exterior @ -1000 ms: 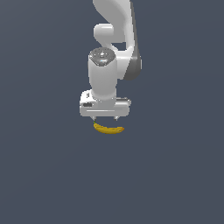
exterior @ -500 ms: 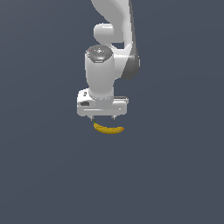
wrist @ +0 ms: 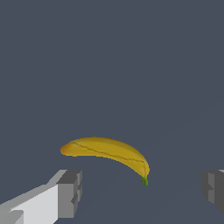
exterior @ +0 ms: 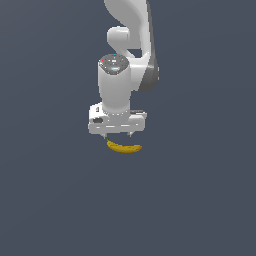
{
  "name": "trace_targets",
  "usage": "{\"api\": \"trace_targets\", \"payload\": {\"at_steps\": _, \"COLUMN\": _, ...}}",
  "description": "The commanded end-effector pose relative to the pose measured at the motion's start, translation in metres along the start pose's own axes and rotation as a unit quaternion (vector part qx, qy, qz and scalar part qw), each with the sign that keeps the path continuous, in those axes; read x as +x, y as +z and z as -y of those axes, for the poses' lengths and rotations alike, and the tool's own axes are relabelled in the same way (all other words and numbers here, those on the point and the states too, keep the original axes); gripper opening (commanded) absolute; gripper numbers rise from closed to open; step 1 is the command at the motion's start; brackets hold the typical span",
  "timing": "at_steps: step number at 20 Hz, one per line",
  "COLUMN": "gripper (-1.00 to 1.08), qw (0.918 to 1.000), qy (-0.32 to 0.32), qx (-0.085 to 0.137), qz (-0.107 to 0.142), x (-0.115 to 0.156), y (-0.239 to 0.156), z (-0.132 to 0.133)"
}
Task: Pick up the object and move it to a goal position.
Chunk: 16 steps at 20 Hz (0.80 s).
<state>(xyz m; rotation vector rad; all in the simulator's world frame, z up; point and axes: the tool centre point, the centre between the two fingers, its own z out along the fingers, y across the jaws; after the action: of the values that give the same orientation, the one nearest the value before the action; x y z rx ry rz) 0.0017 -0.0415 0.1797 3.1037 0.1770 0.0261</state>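
A small curved yellow banana [exterior: 124, 147] lies on the dark grey surface, just below the white gripper [exterior: 118, 135] in the exterior view. In the wrist view the banana [wrist: 107, 151] shows whole, with its tiny green stem end [wrist: 144, 180] pointing toward the gap between the fingers. The gripper [wrist: 142, 192] is open and empty, its two grey fingertips [wrist: 70, 192] spread far apart. It hangs over the banana and does not touch it. In the exterior view the gripper body does not hide the banana's upper edge.
The white arm [exterior: 130, 45] rises from the gripper toward the top of the exterior view. The dark grey surface [exterior: 200, 200] stretches flat all around, with nothing else on it.
The gripper has come down a little toward the banana and shifted slightly toward the exterior view's left. The banana has not moved.
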Motion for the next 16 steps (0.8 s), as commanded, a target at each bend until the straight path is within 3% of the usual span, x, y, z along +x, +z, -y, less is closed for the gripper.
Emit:
{"api": "trace_targets", "payload": {"at_steps": 1, "gripper": 1.0, "qw": 0.9999, "qy": -0.015, "qx": 0.0, "qz": 0.001, "x": -0.001, "y": 0.003, "z": 0.0}}
{"api": "trace_targets", "payload": {"at_steps": 9, "gripper": 1.0, "qw": 0.9957, "qy": -0.092, "qx": 0.0, "qz": 0.003, "x": -0.005, "y": 0.019, "z": 0.001}}
{"api": "trace_targets", "payload": {"at_steps": 16, "gripper": 1.0, "qw": 0.9822, "qy": -0.188, "qx": 0.001, "qz": 0.005, "x": -0.012, "y": 0.039, "z": 0.003}}
